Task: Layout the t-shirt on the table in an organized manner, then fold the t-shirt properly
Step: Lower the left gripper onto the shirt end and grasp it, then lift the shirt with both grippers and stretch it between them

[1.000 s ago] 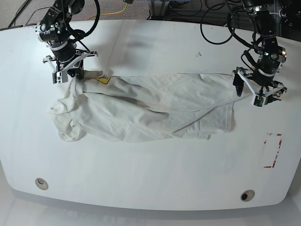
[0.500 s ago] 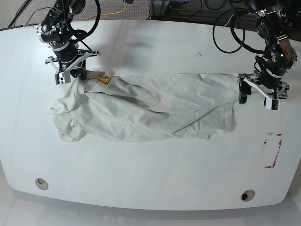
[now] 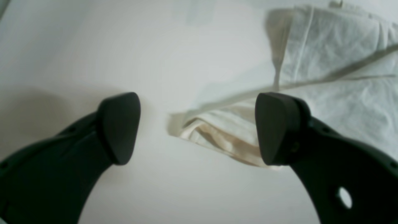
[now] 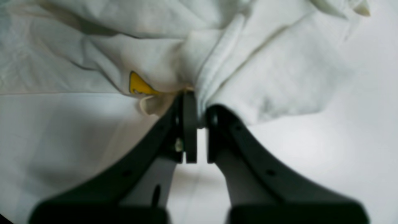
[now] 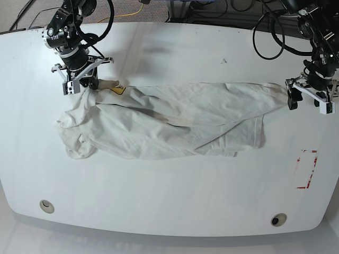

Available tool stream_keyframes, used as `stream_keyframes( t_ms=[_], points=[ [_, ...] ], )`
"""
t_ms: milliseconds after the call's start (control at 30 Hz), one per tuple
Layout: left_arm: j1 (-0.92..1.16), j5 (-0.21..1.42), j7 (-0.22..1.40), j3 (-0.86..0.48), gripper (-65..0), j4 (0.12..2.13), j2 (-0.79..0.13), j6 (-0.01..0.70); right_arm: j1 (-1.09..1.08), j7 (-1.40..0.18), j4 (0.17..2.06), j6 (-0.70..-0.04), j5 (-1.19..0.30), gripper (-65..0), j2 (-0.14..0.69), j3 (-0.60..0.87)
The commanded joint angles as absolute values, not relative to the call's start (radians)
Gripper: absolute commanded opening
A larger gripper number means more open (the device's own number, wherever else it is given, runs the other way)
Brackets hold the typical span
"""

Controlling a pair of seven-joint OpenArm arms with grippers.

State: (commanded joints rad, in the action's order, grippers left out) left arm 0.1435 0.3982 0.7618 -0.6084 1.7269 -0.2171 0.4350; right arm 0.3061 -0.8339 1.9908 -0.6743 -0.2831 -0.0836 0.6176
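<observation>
R gripper (image 4: 196, 124) jaws clamp t-shirt (image 5: 169, 121) — L gripper (image 3: 197, 129) jaws apart, empty.

Robotics lab, glossy white table (image 5: 175, 201), trailing black cables (image 5: 265, 37)

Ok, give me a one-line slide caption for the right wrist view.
Right gripper shut on a bunched fold of the t-shirt, yellow graphic peeking out beside it.
</observation>
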Motion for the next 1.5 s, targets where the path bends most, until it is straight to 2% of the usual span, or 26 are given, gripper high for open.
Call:
stream_keyframes(
  t_ms=[200,333,467,767,1000,1400,1467,1500],
  points=[
    [0.041,0.397,0.762,-0.484,-10.3,1.669,-0.211,0.43,0.306,-0.834,1.989,-0.674,-0.285,-65.0,-0.084,0.618],
    [-0.053,0.381,0.762,-0.432,-10.3,1.6,-0.166,0.43,0.306,-0.834,1.989,-0.674,-0.285,-65.0,-0.084,0.618],
    [-0.15,0.298,0.759,-0.39,-10.4,1.495,-0.114,0.429,0.306,-0.834,1.989,-0.674,-0.285,-65.0,-0.085,0.618],
    [-0.277,0.113,0.679,-0.375,-10.4,1.268,-0.044,0.429,0.311,-0.834,1.989,-0.674,-0.286,-65.0,-0.088,0.618],
    [-0.32,0.099,0.667,-0.375,-10.8,1.132,-0.044,0.429,0.312,-0.834,1.989,-0.674,-0.286,-65.0,-0.09,0.618],
    [-0.277,0.099,0.667,-0.377,-30.1,1.11,-0.048,0.429,0.308,-0.834,1.989,-0.674,-0.286,-65.0,-0.09,0.618],
    [-0.277,0.097,0.665,-0.377,-41.0,1.107,-0.05,0.429,0.308,-0.834,1.989,-0.674,-0.288,-65.0,-0.091,0.618],
    [-0.277,0.097,0.665,-0.377,-43.8,1.107,-0.05,0.429,0.308,-0.834,1.989,-0.674,-0.288,-65.0,-0.091,0.618]
  ],
)
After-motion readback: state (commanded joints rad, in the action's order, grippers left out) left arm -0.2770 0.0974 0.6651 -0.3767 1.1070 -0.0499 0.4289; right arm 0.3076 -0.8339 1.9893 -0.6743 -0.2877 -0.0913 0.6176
